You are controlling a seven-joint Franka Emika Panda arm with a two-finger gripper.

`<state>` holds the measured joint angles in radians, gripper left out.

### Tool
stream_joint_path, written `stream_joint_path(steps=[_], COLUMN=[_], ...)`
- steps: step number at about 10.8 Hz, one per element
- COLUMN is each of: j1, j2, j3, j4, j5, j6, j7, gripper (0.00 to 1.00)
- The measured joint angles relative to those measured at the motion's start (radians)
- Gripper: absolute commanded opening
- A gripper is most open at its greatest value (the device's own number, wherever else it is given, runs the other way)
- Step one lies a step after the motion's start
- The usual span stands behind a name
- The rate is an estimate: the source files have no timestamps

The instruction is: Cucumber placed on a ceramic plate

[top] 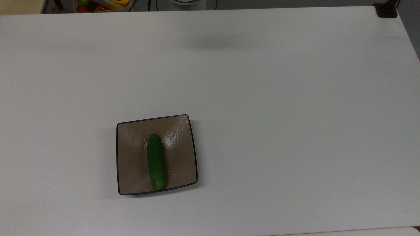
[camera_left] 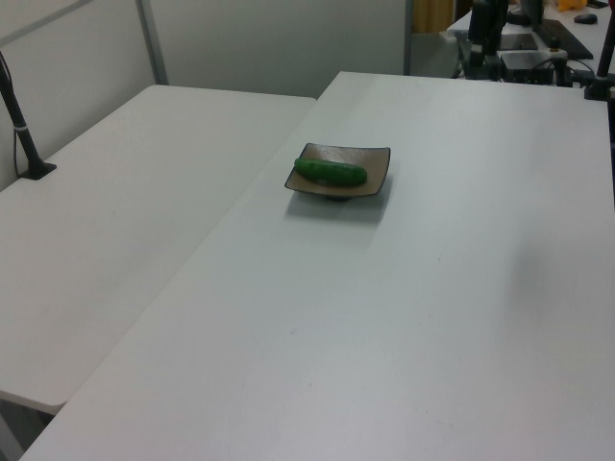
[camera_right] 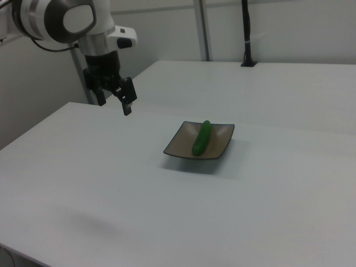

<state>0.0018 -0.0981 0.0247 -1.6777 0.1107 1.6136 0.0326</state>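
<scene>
The dark green cucumber (top: 156,161) lies lengthwise across the middle of the square brown ceramic plate (top: 131,157), which sits on the white table toward the top view's lower left. The left view shows the cucumber (camera_left: 331,172) on the plate (camera_left: 377,159) too. In the right view my gripper (camera_right: 114,102) hangs open and empty high above the table, well off to the left of the plate (camera_right: 181,143) and the cucumber (camera_right: 202,137).
A bin of colourful items (top: 101,4) sits beyond the table's far edge in the top view. A black clamp (top: 387,9) grips the far right corner. A second white table (camera_left: 125,192) adjoins in the left view, with a black post (camera_left: 24,134).
</scene>
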Motion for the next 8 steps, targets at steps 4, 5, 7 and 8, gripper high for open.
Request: stream_joint_path(steps=[4, 5, 7, 8], j1=[0.0, 0.001, 0.001, 0.001], j2=[0.049, 0.069, 0.096, 0.097], j3=[0.007, 0.009, 0.01, 0.01], j4=[-0.005, -0.005, -0.005, -0.004], j5=[-0.064, -0.082, -0.093, -0.093], j6=[0.105, 0.141, 0.171, 0.171], j7=[-0.061, -0.083, -0.099, -0.102], gripper=[1.0, 1.0, 1.0, 1.0])
